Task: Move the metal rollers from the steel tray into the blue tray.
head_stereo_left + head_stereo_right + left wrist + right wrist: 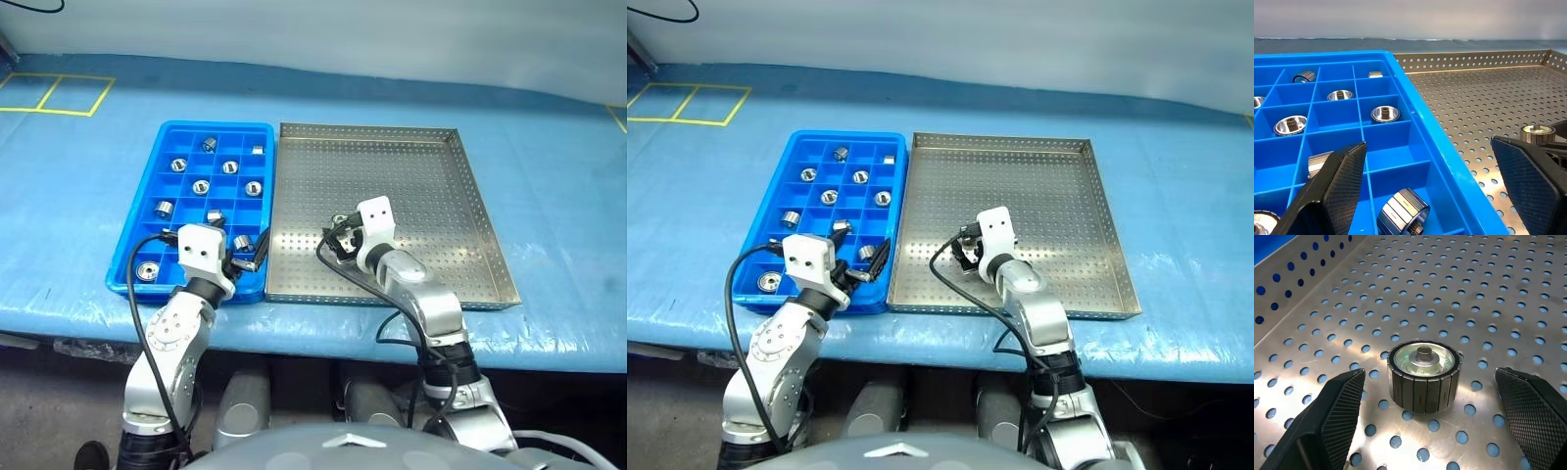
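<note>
The steel tray (411, 176) lies to the right of the blue tray (217, 126), rim to rim. One metal roller (1423, 377) stands on end on the perforated floor near the steel tray's front left. My right gripper (1430, 377) is open and low over the floor, with one finger on each side of that roller and not touching it. Several metal rollers (201, 186) sit in compartments of the blue tray. My left gripper (247, 257) hangs open and empty over the blue tray's near right corner, above a roller (1403, 213) lying on its side.
Both trays rest on a blue-covered table (549, 147). Yellow tape lines (59, 96) mark its far left corner. The rest of the steel tray's floor is bare. The table's front edge runs just below the trays.
</note>
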You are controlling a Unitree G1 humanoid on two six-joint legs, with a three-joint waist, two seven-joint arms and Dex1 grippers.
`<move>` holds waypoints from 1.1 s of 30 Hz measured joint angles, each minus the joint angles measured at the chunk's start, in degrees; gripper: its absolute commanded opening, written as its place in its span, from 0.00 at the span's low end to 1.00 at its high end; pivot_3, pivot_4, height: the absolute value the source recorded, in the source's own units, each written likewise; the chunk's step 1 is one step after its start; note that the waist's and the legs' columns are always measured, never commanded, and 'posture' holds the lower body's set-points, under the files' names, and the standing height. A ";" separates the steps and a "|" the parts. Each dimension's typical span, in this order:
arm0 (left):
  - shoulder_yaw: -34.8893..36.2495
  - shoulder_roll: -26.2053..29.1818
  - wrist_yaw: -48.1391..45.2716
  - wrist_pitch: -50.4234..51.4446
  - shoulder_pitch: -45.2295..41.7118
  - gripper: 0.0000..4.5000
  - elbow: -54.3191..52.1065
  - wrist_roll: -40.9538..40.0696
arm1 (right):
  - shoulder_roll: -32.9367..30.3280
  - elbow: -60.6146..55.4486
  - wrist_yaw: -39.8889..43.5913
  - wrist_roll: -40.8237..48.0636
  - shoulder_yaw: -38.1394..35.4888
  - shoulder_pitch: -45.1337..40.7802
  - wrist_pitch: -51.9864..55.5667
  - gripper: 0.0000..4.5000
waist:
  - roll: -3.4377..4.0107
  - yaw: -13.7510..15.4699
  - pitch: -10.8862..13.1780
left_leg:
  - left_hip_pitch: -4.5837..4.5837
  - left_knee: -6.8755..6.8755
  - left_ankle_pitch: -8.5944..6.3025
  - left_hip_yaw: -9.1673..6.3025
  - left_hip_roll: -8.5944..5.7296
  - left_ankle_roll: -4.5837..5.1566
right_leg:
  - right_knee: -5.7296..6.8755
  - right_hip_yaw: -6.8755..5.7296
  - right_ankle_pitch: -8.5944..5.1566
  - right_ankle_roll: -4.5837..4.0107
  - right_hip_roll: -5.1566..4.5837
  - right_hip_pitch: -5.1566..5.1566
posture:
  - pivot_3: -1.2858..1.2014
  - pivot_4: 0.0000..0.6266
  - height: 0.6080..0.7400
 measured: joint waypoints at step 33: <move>6.41 -2.50 4.32 -2.51 12.49 1.00 -6.21 -1.99 | -3.70 -8.20 14.17 -1.77 25.10 -14.41 9.23 0.38 | -0.02 3.04 0.00 | 0.02 0.00 0.00 -0.10 0.03 0.00 | 0.05 -0.13 -0.15 -0.26 0.00 0.00 | 0.71 0.24 1.00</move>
